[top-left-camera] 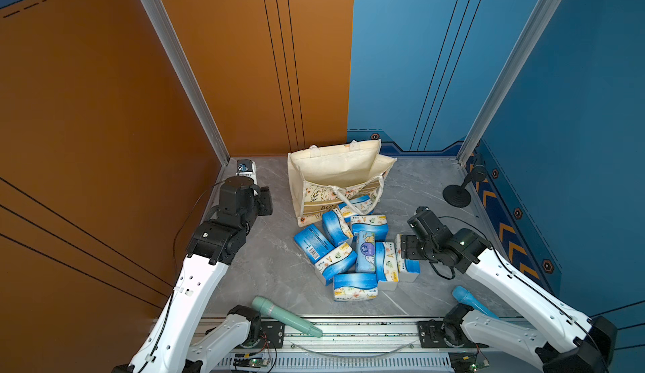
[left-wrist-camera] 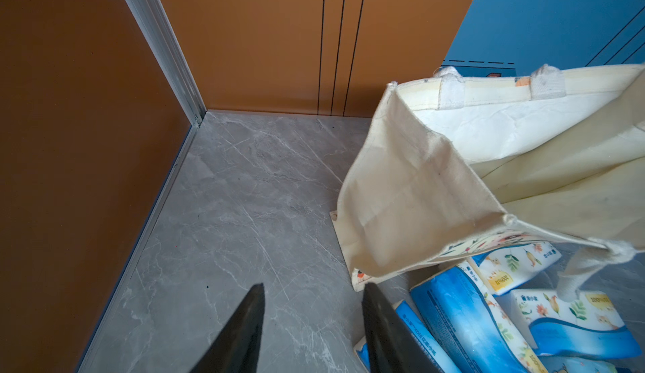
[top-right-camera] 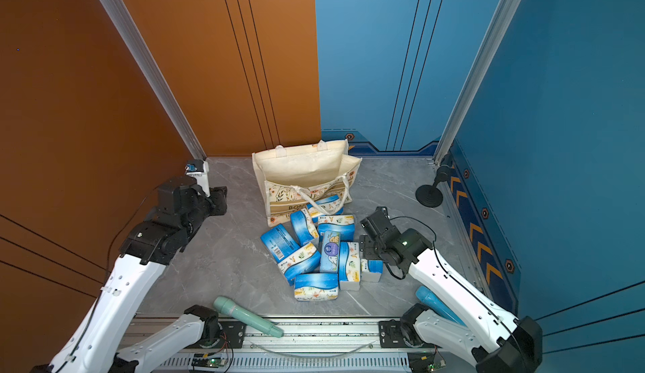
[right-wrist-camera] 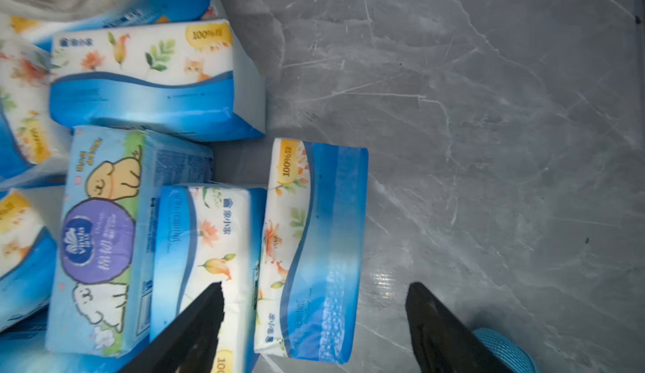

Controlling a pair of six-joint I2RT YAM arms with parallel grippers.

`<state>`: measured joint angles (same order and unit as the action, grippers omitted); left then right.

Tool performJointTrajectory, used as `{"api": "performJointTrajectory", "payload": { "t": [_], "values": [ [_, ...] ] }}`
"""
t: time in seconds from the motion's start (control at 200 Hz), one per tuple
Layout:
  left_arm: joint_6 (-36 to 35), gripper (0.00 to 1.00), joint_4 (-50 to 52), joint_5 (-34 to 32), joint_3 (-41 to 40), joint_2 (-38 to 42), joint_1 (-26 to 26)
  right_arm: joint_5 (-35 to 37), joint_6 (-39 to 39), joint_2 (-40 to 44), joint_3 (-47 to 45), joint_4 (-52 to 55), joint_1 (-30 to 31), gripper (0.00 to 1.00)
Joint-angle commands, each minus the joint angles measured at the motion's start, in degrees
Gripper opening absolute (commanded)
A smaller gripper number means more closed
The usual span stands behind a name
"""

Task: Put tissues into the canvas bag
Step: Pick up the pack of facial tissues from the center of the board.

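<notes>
Right end effector [right-wrist-camera: 316, 285] over "100%" tissues [right-wrist-camera: 139, 74]; canvas bag [top-right-camera: 282, 196] reads "BON".

The canvas bag [top-left-camera: 331, 165] stands at the back of the surface [top-left-camera: 265, 266], tissues [top-left-camera: 364, 256] piled just in front, touching it, a cylinder [top-left-camera: 284, 315] lying nearer, left.

Odd props ring a grey marble tabletop [top-left-camera: 275, 273] walled in orange and blue.
A teal cylinder [top-left-camera: 286, 317] lies at the front edge, its narrow end resting over the aluminium rail [top-left-camera: 366, 331]. A light-blue cylinder [top-left-camera: 469, 299], partly hidden, lies near the front right corner. A black round-based stand [top-left-camera: 456, 195] sits beside the blue wall panel [top-left-camera: 558, 109], while a small white device [top-left-camera: 246, 169] is part of the left arm's wrist. Both top views show them all.
</notes>
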<state>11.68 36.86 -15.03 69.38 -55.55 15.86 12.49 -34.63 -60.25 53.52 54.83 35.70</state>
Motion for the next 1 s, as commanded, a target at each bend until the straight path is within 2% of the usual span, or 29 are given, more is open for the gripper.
{"api": "performJointTrajectory", "payload": {
  "t": [0.0, 0.2, 0.401, 0.621, 0.996],
  "values": [
    [0.54, 0.49, 3.07, 3.63, 1.85, -1.17, 0.05, 3.77, -3.35, -0.92, -0.31, 2.47, 0.16, 0.85],
    [0.45, 0.5, 3.13, 5.07, 2.13, -2.69, 0.05, -0.58, -3.02, -2.34, -3.09, -2.41, -2.49, 0.85],
    [-0.31, 0.51, 4.13, 6.24, 5.76, -4.87, 0.08, -4.56, -2.12, -6.69, -3.87, -6.57, -3.13, 0.85],
    [-1.22, 0.51, 5.26, 6.54, 9.75, -6.46, -0.04, -4.8, -1.58, -11.17, -3.66, -8.19, -4.01, 0.85],
    [-1.84, 0.5, 8.51, 7.77, 17.87, -12.7, -0.65, -6.36, -1.18, -12.38, -6.54, -10.93, -7.0, 0.8]
  ]
}}
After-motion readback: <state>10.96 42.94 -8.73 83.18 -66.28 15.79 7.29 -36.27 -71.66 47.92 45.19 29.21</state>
